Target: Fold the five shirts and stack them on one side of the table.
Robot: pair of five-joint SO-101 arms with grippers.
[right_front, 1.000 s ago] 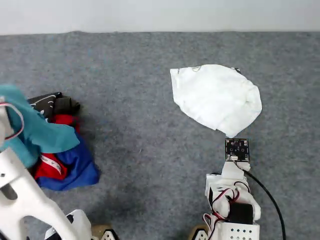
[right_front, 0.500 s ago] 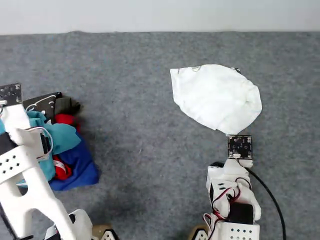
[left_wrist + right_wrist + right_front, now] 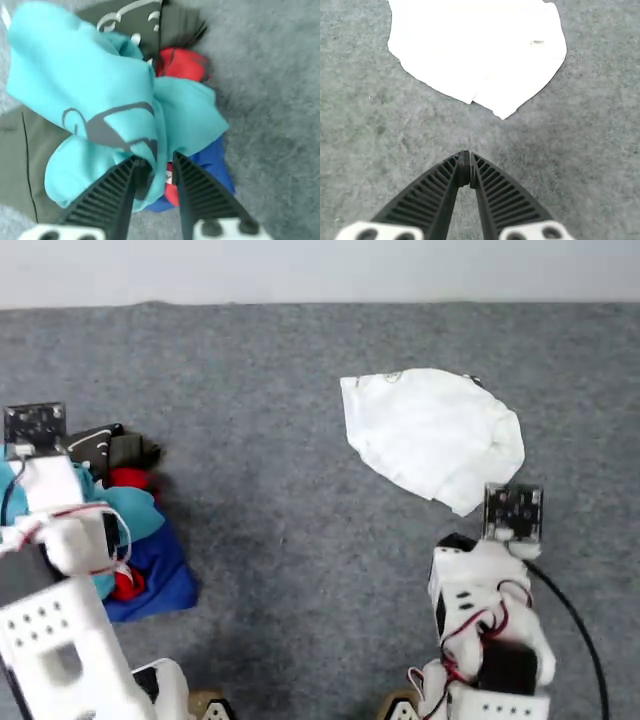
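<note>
My left gripper (image 3: 156, 165) is open over the teal shirt (image 3: 100, 90), which is bunched on top of the pile at the table's left side. Under the teal shirt (image 3: 135, 510) lie a black shirt (image 3: 100, 448), a red shirt (image 3: 128, 478) and a blue shirt (image 3: 160, 570). The left arm (image 3: 60, 540) covers part of this pile. A folded white shirt (image 3: 430, 435) lies alone at the right rear. My right gripper (image 3: 469, 170) is shut with nothing in it, over bare cloth just short of the white shirt's (image 3: 475, 45) near corner.
The grey table cover (image 3: 280, 490) runs bare between the pile and the white shirt. A dark olive garment (image 3: 20, 160) lies beside the pile under the teal shirt. The right arm (image 3: 480, 600) stands at the front right edge.
The left arm came down and forward, bringing the teal shirt from hanging high onto the pile. The right arm shifted to the right, near the white shirt's corner.
</note>
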